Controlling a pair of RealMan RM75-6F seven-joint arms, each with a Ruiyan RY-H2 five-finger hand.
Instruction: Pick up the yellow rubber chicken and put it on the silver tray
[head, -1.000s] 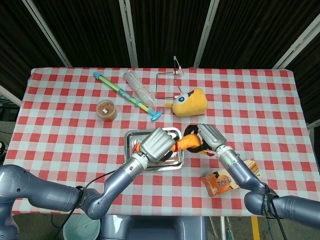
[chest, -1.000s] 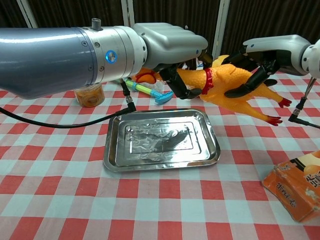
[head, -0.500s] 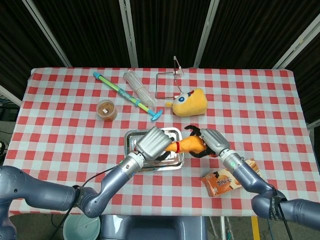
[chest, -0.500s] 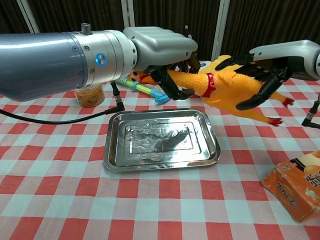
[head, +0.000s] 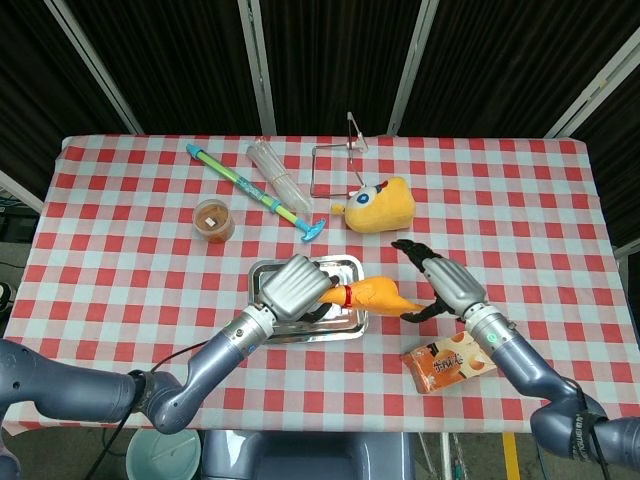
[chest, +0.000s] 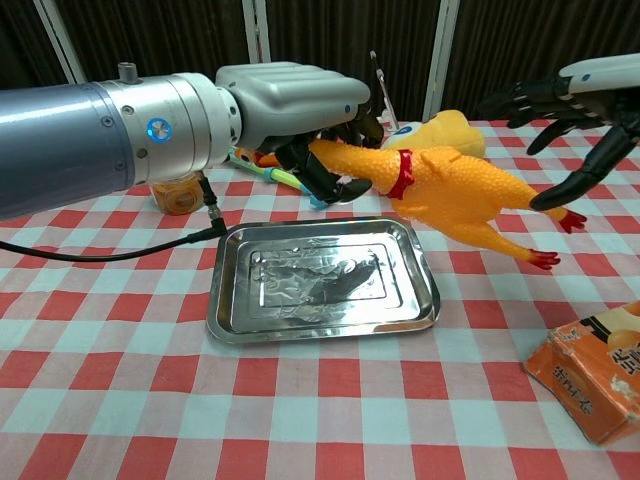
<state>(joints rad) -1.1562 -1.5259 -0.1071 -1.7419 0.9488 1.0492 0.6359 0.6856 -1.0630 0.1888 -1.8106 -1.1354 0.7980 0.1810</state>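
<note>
A snack box (chest: 598, 378) lies nearest, at the table's right front. Beyond it sits the tray (chest: 322, 318), bare. Above the tray's far edge the left hand (chest: 290, 100) grasps the chicken (chest: 450, 185) by the neck, holding it in the air, its legs stretching right past the tray. The right hand (chest: 565, 110) hangs just beside the chicken's feet, fingers spread and released, holding nothing. Farther back sit a yellow plush (head: 380, 205) and a cup (head: 213, 220).
</note>
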